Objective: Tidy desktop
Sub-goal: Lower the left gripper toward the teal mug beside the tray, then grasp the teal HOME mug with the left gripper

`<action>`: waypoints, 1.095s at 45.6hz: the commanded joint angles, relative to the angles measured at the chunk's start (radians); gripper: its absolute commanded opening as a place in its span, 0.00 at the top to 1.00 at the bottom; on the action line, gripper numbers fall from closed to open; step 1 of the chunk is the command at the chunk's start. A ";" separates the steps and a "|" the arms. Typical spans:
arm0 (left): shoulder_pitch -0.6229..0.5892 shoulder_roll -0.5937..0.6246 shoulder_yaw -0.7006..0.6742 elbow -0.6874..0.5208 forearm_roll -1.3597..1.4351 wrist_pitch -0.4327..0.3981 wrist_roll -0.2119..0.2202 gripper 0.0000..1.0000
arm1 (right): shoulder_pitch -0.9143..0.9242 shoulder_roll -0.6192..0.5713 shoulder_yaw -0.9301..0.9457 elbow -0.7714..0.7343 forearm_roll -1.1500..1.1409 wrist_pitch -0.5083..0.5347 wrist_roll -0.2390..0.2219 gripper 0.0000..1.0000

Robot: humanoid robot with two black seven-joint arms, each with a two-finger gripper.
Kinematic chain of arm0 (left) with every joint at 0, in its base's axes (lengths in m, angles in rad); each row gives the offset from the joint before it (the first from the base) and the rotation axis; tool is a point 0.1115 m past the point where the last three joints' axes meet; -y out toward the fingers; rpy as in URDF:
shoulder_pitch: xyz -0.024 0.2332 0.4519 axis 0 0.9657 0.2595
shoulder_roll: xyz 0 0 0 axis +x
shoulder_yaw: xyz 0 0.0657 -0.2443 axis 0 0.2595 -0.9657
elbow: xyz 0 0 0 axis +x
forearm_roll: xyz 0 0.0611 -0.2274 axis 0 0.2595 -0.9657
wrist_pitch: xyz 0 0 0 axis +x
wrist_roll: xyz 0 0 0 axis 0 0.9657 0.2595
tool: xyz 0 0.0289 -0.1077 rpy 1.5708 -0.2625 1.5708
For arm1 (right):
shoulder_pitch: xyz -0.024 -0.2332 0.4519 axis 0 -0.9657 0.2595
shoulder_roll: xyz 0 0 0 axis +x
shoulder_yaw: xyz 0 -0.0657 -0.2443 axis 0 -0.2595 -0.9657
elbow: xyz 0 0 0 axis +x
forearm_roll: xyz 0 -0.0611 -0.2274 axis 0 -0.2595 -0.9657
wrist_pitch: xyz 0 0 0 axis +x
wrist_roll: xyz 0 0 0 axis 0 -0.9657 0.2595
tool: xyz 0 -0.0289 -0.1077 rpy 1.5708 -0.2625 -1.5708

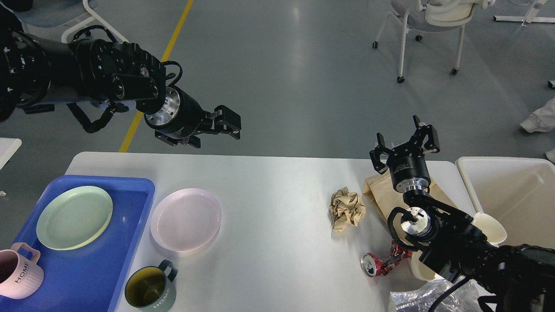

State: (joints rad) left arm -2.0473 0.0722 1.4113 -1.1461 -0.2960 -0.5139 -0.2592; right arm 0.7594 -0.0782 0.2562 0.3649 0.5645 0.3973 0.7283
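Pink mug [17, 271] cut off left

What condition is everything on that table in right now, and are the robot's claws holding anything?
Left gripper: open, empty, above the far edge.
Right gripper: open, empty.
Pink plate: empty, on the desktop.
Green plate: empty, in blue tray.
Dark green mug: upright.
Brown paper ball: crumpled.
Red can: crushed, lying down.
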 commanded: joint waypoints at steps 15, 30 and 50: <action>0.001 0.005 -0.035 -0.003 0.003 -0.038 -0.008 0.03 | 0.000 0.000 0.000 0.000 0.000 0.000 0.000 0.00; 0.042 0.005 -0.015 -0.007 0.018 -0.224 0.002 0.03 | 0.001 0.000 0.000 0.000 0.000 0.000 0.000 0.00; 0.072 0.161 0.038 -0.208 0.325 -0.256 0.139 0.03 | 0.000 0.000 0.000 -0.001 0.000 0.000 0.000 0.00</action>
State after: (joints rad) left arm -1.9920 0.1731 1.4539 -1.2956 -0.0036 -0.8225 -0.2014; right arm 0.7600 -0.0782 0.2562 0.3639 0.5645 0.3973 0.7283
